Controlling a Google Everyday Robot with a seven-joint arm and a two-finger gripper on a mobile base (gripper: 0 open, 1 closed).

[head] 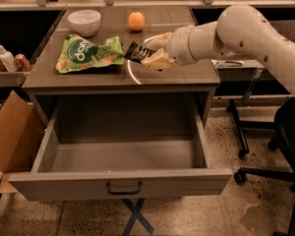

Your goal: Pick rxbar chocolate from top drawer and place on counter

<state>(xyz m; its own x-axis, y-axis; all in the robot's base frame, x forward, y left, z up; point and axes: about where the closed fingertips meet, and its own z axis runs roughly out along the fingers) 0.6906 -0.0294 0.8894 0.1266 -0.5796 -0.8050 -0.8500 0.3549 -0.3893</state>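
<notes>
My gripper (148,53) is over the middle of the counter (187,73), opening around the rxbar chocolate (136,52), a small black wrapper with white lines. The bar sticks out to the left of the tan fingers (156,61) and is just above the tabletop, near the white arc line. The top drawer (123,183) is pulled wide open below the counter. Its grey inside shows nothing in it, and its dark bar handle is at the front centre.
A green snack bag (87,54), a white bowl (84,21) and an orange (136,20) sit on the counter's left and back. A cardboard box (10,134) stands left of the drawer. Bottles and cans (7,60) sit on the left shelf. Office chair bases (265,146) are at right.
</notes>
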